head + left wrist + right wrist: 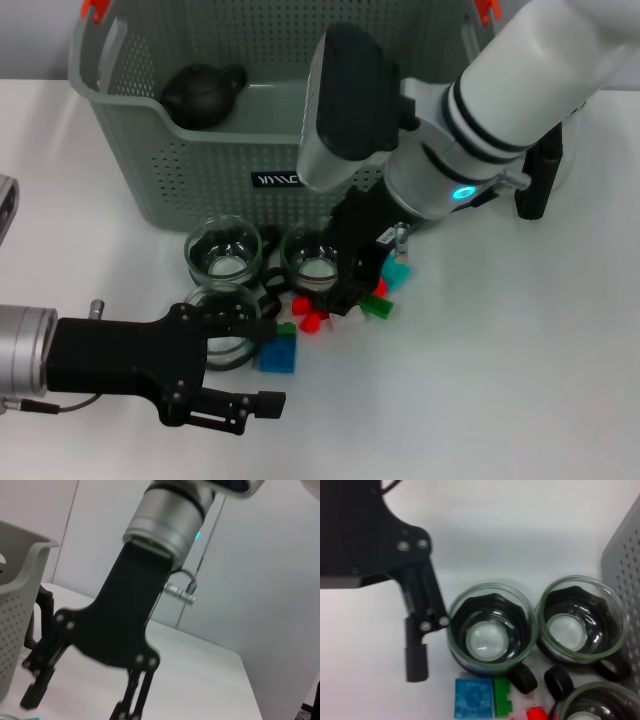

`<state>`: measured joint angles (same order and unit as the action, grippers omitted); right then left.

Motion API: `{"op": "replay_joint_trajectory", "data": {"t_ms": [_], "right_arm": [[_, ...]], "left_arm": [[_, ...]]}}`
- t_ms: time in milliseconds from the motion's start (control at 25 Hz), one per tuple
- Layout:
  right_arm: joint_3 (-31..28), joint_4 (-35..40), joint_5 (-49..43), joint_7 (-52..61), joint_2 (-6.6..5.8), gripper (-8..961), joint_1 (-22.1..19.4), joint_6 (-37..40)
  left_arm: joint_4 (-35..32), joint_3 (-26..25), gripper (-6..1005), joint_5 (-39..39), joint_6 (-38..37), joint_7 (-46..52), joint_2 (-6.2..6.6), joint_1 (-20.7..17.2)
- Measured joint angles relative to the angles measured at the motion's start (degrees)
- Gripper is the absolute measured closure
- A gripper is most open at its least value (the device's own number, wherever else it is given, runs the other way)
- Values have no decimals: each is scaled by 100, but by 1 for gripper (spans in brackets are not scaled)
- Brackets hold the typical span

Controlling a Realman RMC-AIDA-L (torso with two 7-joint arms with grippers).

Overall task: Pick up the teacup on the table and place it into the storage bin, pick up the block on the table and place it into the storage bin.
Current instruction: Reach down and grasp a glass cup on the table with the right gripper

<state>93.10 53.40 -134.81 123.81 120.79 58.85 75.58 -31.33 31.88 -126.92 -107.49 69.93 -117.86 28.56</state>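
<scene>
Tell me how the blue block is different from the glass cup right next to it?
The blue block is solid, square and bright blue with studs on top; the glass cup is round, see-through and hollow. The block looks smaller and flatter; the cup is wider and has a black handle. The left gripper partly covers the cup, while the block lies in the open. Both sit on the white table, outside the storage bin.

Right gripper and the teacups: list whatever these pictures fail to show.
Right gripper: in the head view the right arm covers the fingertips; in the left wrist view the bottom edge cuts one off.
Nearest teacup: head view, the left gripper covers its near side.
Another teacup: right wrist view, cut by the bottom edge.
Storage bin label: head view, lettering too small, partly behind that arm.
</scene>
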Motion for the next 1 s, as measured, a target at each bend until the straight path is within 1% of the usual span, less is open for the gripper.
{"op": "replay_joint_trajectory", "data": {"t_ms": [120, 480, 640, 1000], "right_arm": [[171, -276, 65, -42, 9, 115, 32, -335], [708, -797, 315, -53, 15, 114, 42, -1200], [861, -909, 374, -55, 18, 115, 48, -1356], [907, -954, 386, -59, 24, 121, 48, -1394]], "left_arm": [[4, -5, 218, 0, 0, -6, 0, 0], [10, -15, 220, 32, 0, -17, -5, -6], [8, -15, 221, 43, 0, -20, -8, -9], [13, -15, 223, 45, 19, -32, -9, -9]]}}
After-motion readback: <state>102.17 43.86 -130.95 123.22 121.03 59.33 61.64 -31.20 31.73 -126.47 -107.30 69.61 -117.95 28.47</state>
